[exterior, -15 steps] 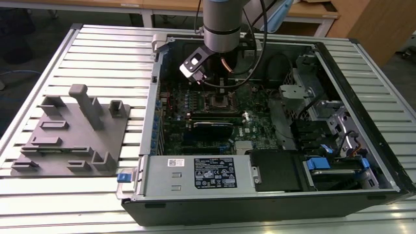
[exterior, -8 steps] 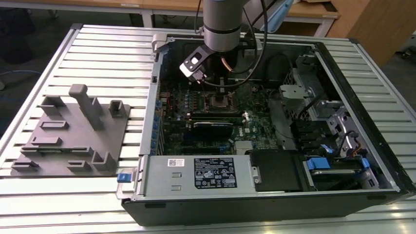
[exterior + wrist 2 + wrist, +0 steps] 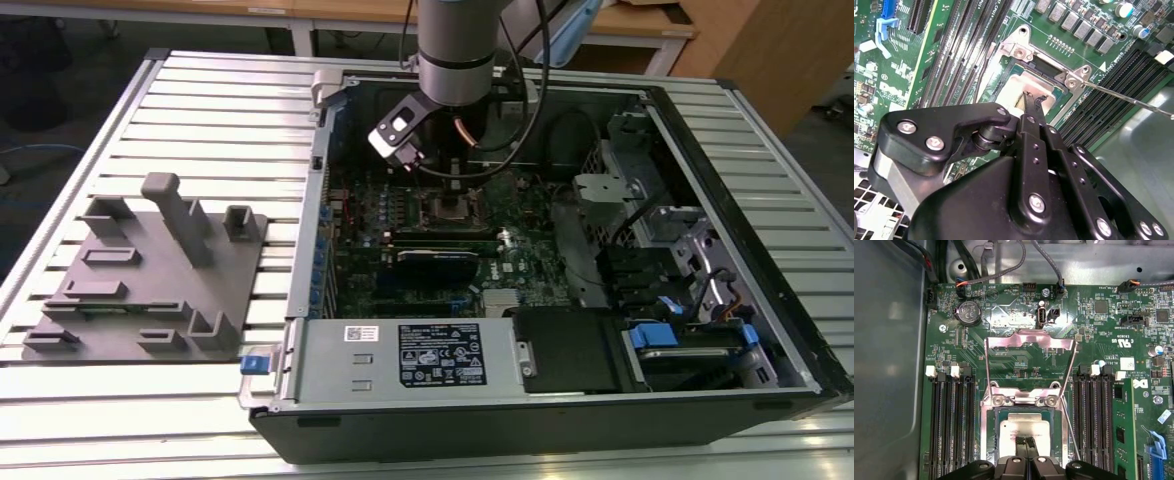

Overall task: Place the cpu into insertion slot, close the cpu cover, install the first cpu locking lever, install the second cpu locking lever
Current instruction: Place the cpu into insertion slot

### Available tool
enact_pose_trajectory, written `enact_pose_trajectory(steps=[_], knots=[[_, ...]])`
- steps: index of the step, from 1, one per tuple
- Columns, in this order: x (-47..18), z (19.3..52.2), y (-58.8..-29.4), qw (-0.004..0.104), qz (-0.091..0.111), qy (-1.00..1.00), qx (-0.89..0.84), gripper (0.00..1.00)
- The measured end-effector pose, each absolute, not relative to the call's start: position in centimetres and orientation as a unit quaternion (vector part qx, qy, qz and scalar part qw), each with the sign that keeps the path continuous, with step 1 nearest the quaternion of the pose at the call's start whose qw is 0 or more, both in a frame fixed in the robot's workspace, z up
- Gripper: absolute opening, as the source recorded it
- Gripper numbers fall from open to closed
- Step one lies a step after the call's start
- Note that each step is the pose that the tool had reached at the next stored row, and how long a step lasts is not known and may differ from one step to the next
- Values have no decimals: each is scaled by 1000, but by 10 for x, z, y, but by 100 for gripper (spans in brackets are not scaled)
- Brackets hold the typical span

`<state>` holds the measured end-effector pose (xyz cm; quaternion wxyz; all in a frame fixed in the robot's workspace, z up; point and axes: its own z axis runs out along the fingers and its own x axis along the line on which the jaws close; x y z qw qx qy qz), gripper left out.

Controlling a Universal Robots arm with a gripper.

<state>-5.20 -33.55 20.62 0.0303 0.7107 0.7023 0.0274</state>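
Case: we see the open computer case (image 3: 534,425) lying on the slatted table (image 3: 200,90), at three o'clock from the grey fixture tray (image 3: 134,300) in the exterior view.
Fixture tray: grey moulded posts and holders stand up from it.
Inside the case: the green motherboard (image 3: 1104,330) covers the floor. In the exterior view the power supply box (image 3: 400,355) sits at six o'clock of the board.
Insertion slot: the insertion slot (image 3: 986,440) is on the motherboard, at about eleven o'clock from the case's middle in the exterior view, with banks of black memory slots (image 3: 949,425) on either side of it.
In the slot: the cpu (image 3: 1014,429) lies flat inside the silver rim, its dull metal top facing up.
Cpu cover: the cpu cover (image 3: 1029,338) is open, raised on its hinge at the slot's edge. We see green board through its window.
Locking lever: a thin metal rod (image 3: 1124,97) slants away from a corner of the slot, above the memory slots.
Gripper: the gripper (image 3: 1024,441) has its fingers pressed together with the tips over the middle of the cpu. We cannot tell whether they touch it.
Arm: the arm (image 3: 454,40) comes down into the case from twelve o'clock in the exterior view.
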Motion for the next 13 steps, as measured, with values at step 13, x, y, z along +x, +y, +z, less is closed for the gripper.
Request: enact_pose_trajectory(steps=[13], knots=[[-52, 206, -335, 22, 20, 703, 711, 10]])
